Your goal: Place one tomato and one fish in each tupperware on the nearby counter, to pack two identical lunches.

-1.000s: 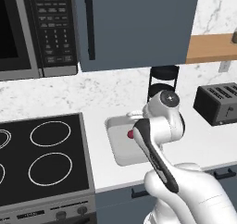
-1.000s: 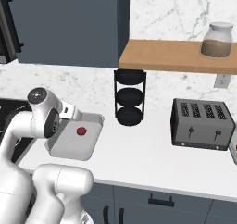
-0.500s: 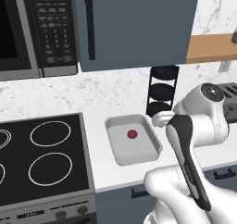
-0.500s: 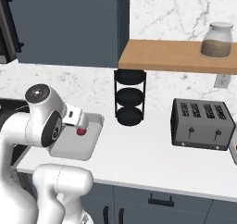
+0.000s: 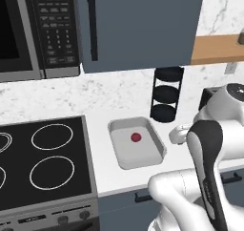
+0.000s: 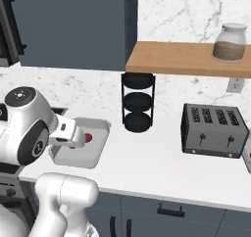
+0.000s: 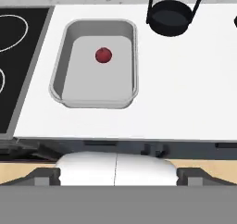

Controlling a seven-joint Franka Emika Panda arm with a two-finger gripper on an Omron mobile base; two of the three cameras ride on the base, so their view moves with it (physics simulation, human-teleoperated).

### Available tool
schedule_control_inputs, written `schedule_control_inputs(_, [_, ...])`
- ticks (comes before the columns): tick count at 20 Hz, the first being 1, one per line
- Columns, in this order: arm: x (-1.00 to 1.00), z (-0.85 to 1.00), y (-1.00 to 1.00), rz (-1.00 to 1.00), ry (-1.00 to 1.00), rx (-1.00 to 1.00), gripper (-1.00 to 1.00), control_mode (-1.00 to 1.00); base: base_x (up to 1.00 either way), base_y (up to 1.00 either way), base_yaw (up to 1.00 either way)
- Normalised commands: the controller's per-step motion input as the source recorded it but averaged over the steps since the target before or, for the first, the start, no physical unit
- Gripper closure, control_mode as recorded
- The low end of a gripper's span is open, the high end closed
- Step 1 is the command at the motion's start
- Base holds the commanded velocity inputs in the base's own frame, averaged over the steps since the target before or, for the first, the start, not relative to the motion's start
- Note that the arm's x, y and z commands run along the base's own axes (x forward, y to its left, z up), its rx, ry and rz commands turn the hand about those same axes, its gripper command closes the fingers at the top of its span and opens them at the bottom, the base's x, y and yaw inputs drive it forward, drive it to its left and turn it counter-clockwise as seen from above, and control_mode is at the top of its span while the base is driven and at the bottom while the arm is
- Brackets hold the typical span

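One tomato [image 7: 103,55] already lies in the tupperware [image 7: 60,79] on the white tabletop [image 7: 185,89], just right of the stove [image 5: 43,163] and in front-left of the black three-tier rack [image 5: 167,94]. No fish is in that tub, so it is only half packed by my reckoning. I can make out a second tub just right of the toaster; the fish for this one remains to be done. My hand is pulled back above the tabletop's front edge, its fingers spread wide apart and carrying nothing.
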Motion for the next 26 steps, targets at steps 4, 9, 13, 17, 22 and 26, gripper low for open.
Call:
schedule_control_inputs(4, [0.0,0.0,0.0,0.0,0.0,0.0,-1.0,1.0,-1.0,-0.46,-0.01])
schedule_control_inputs(9, [0.0,0.0,0.0,0.0,0.0,0.0,-1.0,1.0,-0.94,-0.98,-0.11])
schedule_control_inputs(13, [0.0,0.0,0.0,0.0,0.0,0.0,-1.0,1.0,-0.42,-1.0,-0.1])
schedule_control_inputs(17, [0.0,0.0,0.0,0.0,0.0,0.0,-1.0,1.0,-0.33,-1.0,-0.02])
schedule_control_inputs(22, [0.0,0.0,0.0,0.0,0.0,0.0,-1.0,1.0,-0.3,-1.0,0.0])
schedule_control_inputs(26, [0.0,0.0,0.0,0.0,0.0,0.0,-1.0,1.0,-0.03,-1.0,0.0])
